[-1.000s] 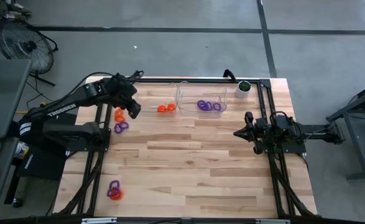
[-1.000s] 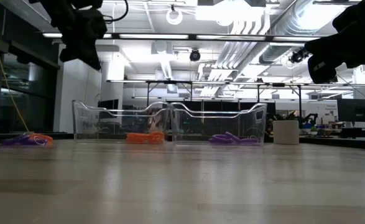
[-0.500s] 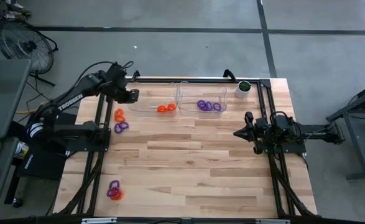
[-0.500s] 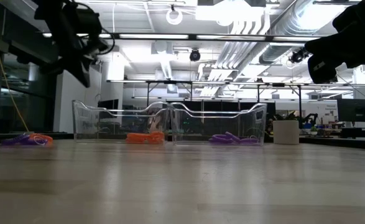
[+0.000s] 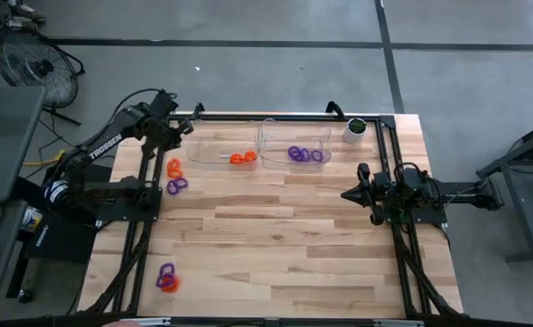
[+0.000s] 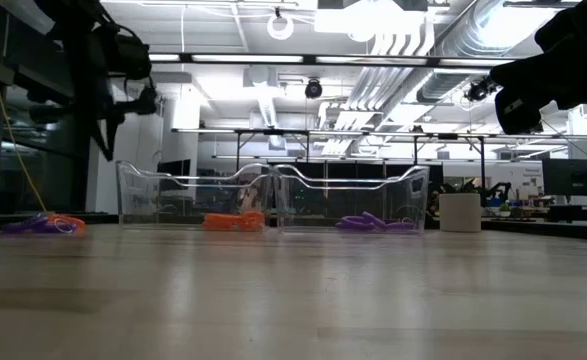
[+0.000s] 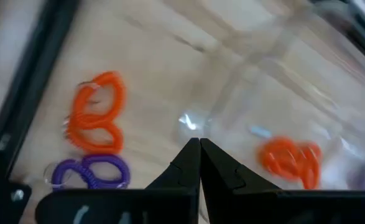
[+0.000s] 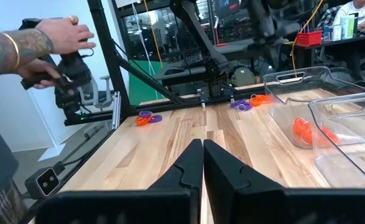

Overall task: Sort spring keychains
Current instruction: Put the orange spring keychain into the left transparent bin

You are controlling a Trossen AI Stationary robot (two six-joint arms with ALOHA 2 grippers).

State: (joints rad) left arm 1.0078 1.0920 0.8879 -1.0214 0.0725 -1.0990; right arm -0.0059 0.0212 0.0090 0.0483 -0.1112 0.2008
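Orange spring keychains [image 5: 241, 157] lie in the left clear bin [image 5: 213, 145]; purple ones [image 5: 304, 154] lie in the right clear bin [image 5: 275, 136]. An orange pair [image 5: 173, 167] and a purple one [image 5: 176, 186] rest flat on the table by its left edge. A purple-and-orange pair [image 5: 165, 277] lies near the near-left corner. My left gripper [image 5: 179, 128] hangs shut above the far-left corner, beside the left bin; in its wrist view [image 7: 199, 147] the orange pair [image 7: 98, 112] and a purple one [image 7: 89, 173] lie below. My right gripper [image 5: 346, 193] waits shut at the table's right side.
A small white cup with a dark top [image 5: 355, 127] stands at the far edge, right of the bins. Dark frame rails [image 5: 143, 209] run along both table sides. A person's hands [image 8: 51, 46] hold a device beyond the table's near side. Bare wood [image 5: 266, 236] fills the middle.
My left gripper has drawn back from above the loose orange keychains, moving toward the table's far-left corner and turning as it went. The keychains and the bins have stayed where they were.
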